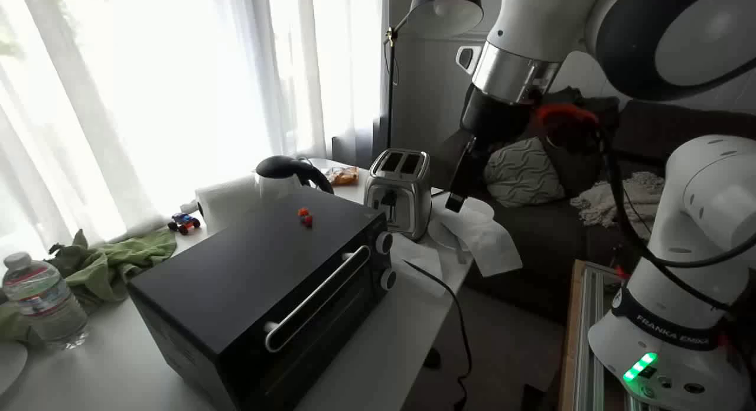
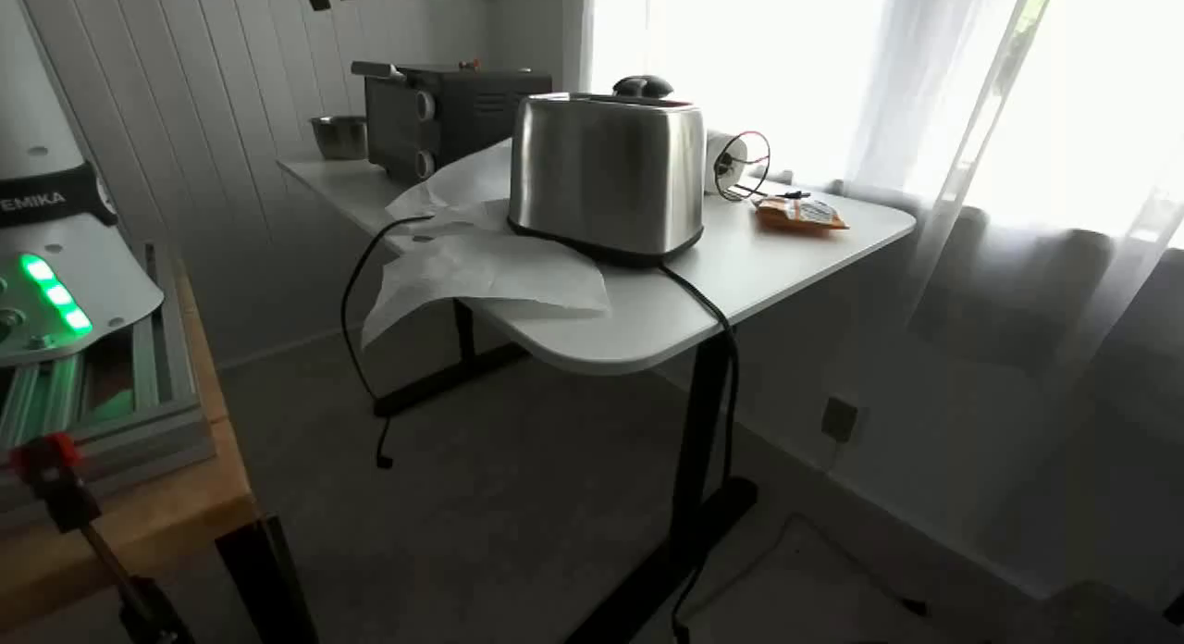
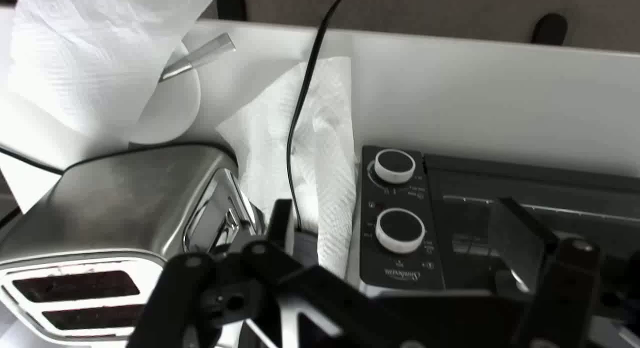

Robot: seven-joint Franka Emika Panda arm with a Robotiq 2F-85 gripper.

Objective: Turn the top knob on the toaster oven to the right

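The black toaster oven point(image 1: 260, 257) stands on the white table; it also shows in an exterior view point(image 2: 490, 103) and the wrist view point(image 3: 470, 188). Its top knob point(image 1: 384, 242), white-rimmed with a dark face, also shows in an exterior view point(image 2: 425, 105). The wrist view has the oven upside down, so the top knob point(image 3: 400, 231) is the lower one, near the logo. The bottom knob point(image 3: 394, 166) is above it there. My gripper point(image 1: 456, 202) is open and empty, above and apart from the oven front. Its fingertips point(image 3: 397, 220) frame the top knob in the wrist view.
A silver toaster point(image 1: 398, 189) stands close beside the oven's knob end. Paper towels point(image 2: 490, 274) and a black cord point(image 3: 302, 95) lie by the table edge. The oven's door handle point(image 1: 319, 299) sticks out. Small red items point(image 1: 305, 216) sit on the oven top.
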